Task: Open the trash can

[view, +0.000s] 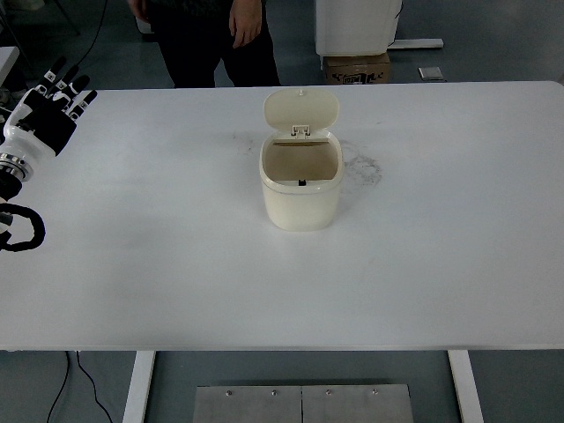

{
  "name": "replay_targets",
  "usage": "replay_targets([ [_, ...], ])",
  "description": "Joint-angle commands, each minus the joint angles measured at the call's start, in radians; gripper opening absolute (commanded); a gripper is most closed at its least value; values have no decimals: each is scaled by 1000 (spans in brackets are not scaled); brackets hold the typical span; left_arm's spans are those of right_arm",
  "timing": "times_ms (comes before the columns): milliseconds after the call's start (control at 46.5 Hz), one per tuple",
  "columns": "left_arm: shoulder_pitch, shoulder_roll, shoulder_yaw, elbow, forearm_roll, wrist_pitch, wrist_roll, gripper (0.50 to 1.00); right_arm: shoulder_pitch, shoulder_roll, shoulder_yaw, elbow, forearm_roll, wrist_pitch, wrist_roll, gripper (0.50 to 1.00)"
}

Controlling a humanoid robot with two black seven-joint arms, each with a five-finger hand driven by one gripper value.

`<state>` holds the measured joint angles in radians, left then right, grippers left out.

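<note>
While the white table (176, 291) fills most of the frame, the small trash can (300, 189) sits at its middle with its lid (301, 110) flipped up. The left hand (51, 110) is moving at upper left, fingers spread, holding nothing. A person (220, 35) stands behind.

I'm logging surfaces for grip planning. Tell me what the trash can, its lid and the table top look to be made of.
Trash can: likely moulded plastic, cream, smooth with a soft sheen, rounded corners and thin walls.
Lid: seemingly the same cream plastic, standing open on a small hinge at the back rim.
Table top: a white, matte, flat board, perhaps laminate; grey scuff marks show beside the can. Its core cannot be told.
</note>
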<state>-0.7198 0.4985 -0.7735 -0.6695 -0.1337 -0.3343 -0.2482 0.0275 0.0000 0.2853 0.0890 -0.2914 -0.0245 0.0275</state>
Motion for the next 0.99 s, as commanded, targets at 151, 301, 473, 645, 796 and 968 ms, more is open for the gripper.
replay_targets([
  [151,77,2,0,7,-73,-3,-34,1000,0,0,0,0,0,0,0,991],
  [301,95,2,0,7,-75,-3,-69,1000,0,0,0,0,0,0,0,991],
  [473,102,5,0,7,-87,-3,-69,1000,0,0,0,0,0,0,0,991],
  [645,103,5,0,7,-87,-3,-69,1000,0,0,0,0,0,0,0,991],
  [796,105,2,0,7,-87,-3,-69,1000,0,0,0,0,0,0,0,991],
  [968,105,3,-1,7,-87,-3,-71,1000,2,0,-2,2,-3,0,0,991],
])
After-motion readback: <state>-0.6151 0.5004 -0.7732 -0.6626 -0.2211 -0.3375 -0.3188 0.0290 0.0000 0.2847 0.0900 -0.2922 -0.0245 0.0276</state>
